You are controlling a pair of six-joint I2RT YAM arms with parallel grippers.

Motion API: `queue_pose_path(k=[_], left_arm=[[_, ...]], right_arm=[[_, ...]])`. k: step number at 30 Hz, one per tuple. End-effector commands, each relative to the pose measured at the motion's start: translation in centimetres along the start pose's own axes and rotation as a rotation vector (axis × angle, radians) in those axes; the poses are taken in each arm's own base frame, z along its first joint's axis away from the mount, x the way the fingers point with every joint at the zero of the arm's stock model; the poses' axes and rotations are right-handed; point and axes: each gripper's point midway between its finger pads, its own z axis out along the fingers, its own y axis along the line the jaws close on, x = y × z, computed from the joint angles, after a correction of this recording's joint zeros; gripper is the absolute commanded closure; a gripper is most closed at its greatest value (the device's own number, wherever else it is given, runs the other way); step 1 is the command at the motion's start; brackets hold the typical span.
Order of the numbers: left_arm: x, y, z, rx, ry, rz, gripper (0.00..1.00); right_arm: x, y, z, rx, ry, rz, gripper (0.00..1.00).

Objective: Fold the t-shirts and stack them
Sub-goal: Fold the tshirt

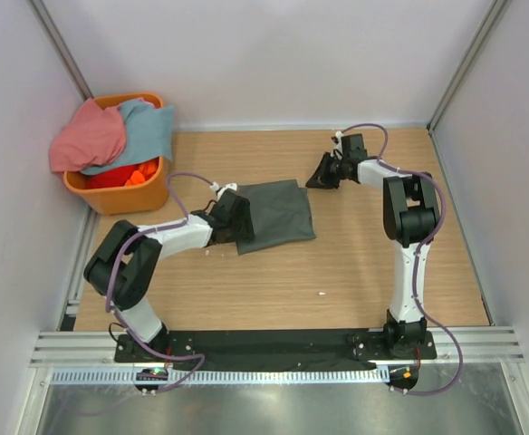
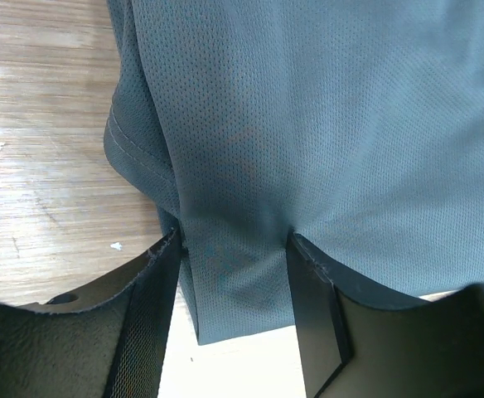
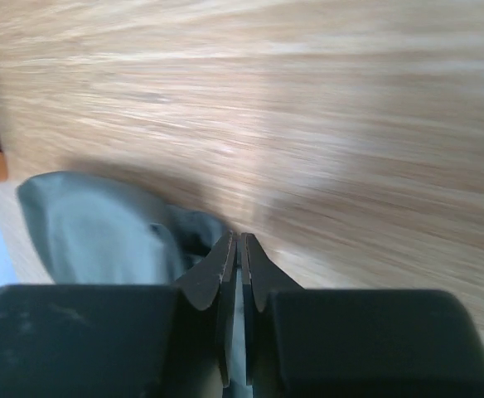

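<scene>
from above, the dark grey t-shirt lay folded into a rough rectangle in the middle of the wooden table. the left gripper sat at its left edge, the right gripper just off its far corner. a salmon-pink shirt and a light blue shirt slumped over the orange basket.

left wrist: jaws stood apart, astride a doubled edge of fine dimpled mesh. better to reach past both layers before closing.

right wrist: the matte black fingers were pressed together, limp grey cloth beside them. i could not tell whether any was caught.
</scene>
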Motion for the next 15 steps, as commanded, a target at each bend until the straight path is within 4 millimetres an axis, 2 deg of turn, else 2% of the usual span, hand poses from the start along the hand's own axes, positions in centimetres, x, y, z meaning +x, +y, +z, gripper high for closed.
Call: queue_pose_path(k=[1, 5, 7, 8, 9, 10, 12, 15], left_arm=[[4.3, 2.6, 0.6, -0.068, 0.097, 0.014, 0.44], [4.2, 2.5, 0.2, -0.069, 0.091, 0.032, 0.45], [3.3, 1.7, -0.5, -0.063, 0.066, 0.047, 0.43], [3.0, 1.6, -1.4, -0.07, 0.062, 0.068, 0.39], [2.3, 1.8, -1.9, -0.095, 0.038, 0.081, 0.38], [1.4, 0.8, -2.7, -0.085, 0.015, 0.097, 0.37], [0.5, 0.5, -4.5, -0.1, -0.018, 0.115, 0.35], [-0.3, -0.2, -6.4, -0.091, -0.063, 0.122, 0.34]], right_arm=[[1.0, -0.7, 0.8, -0.025, 0.008, 0.009, 0.89], [0.7, -1.3, 0.7, -0.003, 0.001, 0.01, 0.9], [0.1, -1.0, 0.0, 0.006, -0.012, -0.007, 0.89], [-0.9, -0.1, -1.1, -0.004, -0.039, -0.027, 0.85], [-1.2, 0.5, -1.6, -0.008, -0.05, -0.039, 0.71], [-1.6, 1.0, -2.1, -0.015, -0.062, -0.052, 0.65], [-2.3, 2.5, -3.1, -0.051, -0.08, -0.059, 0.5], [-2.4, 4.0, -3.2, -0.118, -0.073, -0.05, 0.49]])
